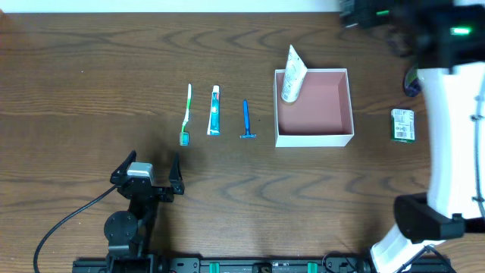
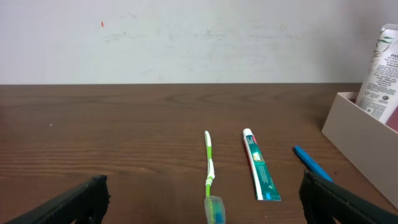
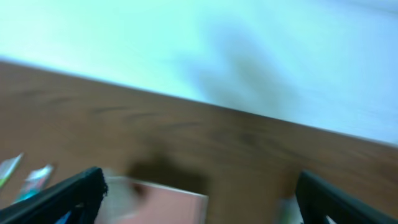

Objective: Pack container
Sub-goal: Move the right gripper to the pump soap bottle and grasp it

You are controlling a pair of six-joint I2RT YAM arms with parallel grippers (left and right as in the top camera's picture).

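Note:
The container (image 1: 314, 139) is a square white box with a pink inside, right of the table's middle. A white tube (image 1: 292, 76) leans upright in its back left corner. A green toothbrush (image 1: 186, 114), a toothpaste tube (image 1: 215, 111) and a blue razor (image 1: 246, 120) lie in a row to its left. My left gripper (image 1: 148, 165) is open and empty, near the front, facing the toothbrush (image 2: 209, 171). My right gripper (image 3: 199, 183) is open and empty, high above the table; its view is blurred.
A small green packet (image 1: 402, 125) lies right of the container. The right arm's white link (image 1: 447, 114) crosses the right edge of the overhead view. The left wrist view shows the container wall (image 2: 367, 140) and the white tube (image 2: 380, 74) at the right.

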